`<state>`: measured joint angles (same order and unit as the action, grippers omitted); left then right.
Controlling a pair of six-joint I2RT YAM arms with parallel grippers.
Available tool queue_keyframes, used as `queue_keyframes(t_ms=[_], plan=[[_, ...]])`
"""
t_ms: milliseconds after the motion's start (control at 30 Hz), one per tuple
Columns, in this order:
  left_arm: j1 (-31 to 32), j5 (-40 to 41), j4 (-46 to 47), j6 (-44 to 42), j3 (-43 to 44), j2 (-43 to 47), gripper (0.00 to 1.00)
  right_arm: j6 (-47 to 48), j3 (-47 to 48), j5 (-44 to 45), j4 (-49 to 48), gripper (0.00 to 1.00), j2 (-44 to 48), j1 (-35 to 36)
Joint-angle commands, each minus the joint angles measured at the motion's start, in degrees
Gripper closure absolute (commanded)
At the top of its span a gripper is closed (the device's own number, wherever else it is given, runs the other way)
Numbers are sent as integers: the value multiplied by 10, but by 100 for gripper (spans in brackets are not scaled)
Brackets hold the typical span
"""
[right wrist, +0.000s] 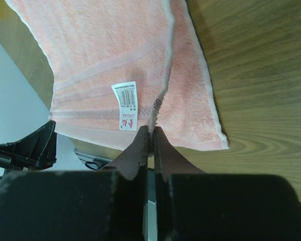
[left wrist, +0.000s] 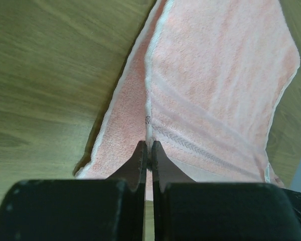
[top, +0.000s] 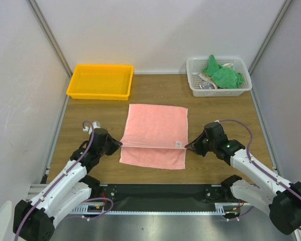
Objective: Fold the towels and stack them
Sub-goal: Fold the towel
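A salmon-pink towel [top: 155,128] lies in the middle of the table, its upper layer lifted and folded over a lower layer [top: 153,158] that shows along the near side. My left gripper [top: 118,145] is shut on the raised layer's left corner; in the left wrist view the white hem runs straight into the closed jaws of the left gripper [left wrist: 149,146]. My right gripper [top: 188,146] is shut on the right corner, and in the right wrist view the right gripper [right wrist: 151,129] pinches the edge beside a white barcode label [right wrist: 126,105]. Green towels [top: 223,74] sit bunched in the basket.
A yellow tray [top: 100,81] stands at the back left. The white lattice basket [top: 219,91] stands at the back right. Bare wooden table [top: 226,113] lies around the towel, with grey walls on three sides.
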<state>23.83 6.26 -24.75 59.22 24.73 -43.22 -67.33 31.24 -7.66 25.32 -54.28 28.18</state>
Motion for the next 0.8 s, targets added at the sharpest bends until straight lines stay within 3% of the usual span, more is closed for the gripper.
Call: queue_keyframes(t_ms=[0, 233, 333, 467, 600, 767], plan=[[-5, 34, 14, -35, 13, 9, 100, 20, 9, 16, -16, 100, 0, -1], [-5, 56, 27, -119, 140, -56, 100, 126, 204, 46, 31, 100, -55, -1], [-5, 61, 15, -134, 173, -46, 100, 137, 234, 61, 56, 100, -44, 10], [-5, 63, -8, -121, 152, 0, 100, 121, 184, 61, 55, 100, 0, 13], [-5, 38, -20, -99, 99, 16, 100, 69, 65, 19, 32, 100, 42, 21], [-5, 33, -43, -83, 35, 43, 100, 37, 6, 20, 50, 100, 79, 47]])
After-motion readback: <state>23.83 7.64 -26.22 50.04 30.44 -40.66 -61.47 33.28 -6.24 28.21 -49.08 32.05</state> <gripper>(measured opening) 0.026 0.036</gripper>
